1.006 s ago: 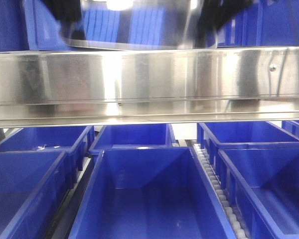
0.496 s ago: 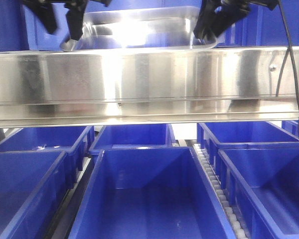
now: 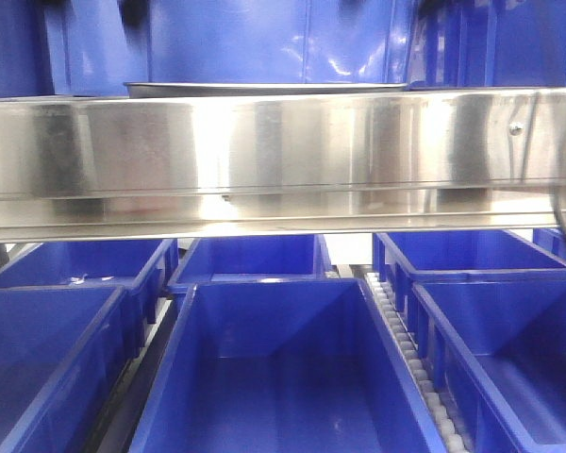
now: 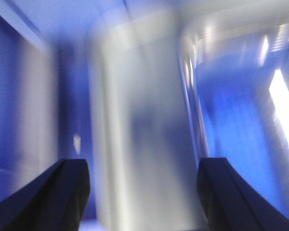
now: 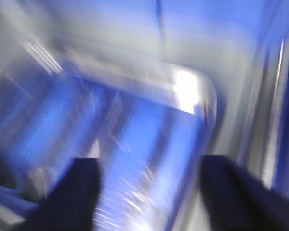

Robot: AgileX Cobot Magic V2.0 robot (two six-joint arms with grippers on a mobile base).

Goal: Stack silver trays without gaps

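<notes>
In the front view the silver trays show only as a thin flat rim lying level just behind the top of the steel rail. Both grippers appear, blurred, at the top edge of that view. The left wrist view is motion-blurred: my left gripper is open, its dark fingertips wide apart over a grey surface, and a tray rim runs by the right finger. The right wrist view is also blurred. There my right gripper is open above a tray's shiny inside, near its rounded corner. Nothing sits between either pair of fingers.
A broad mirror-like steel rail spans the front view and hides the trays' lower part. Deep blue plastic bins fill the space below it, with a white roller track between two of them. More blue bins stand behind the trays.
A tray held up by both grippers a second ago came down and now lies flat behind the rail. Both grippers let go and rose to the top edge of the front view.
</notes>
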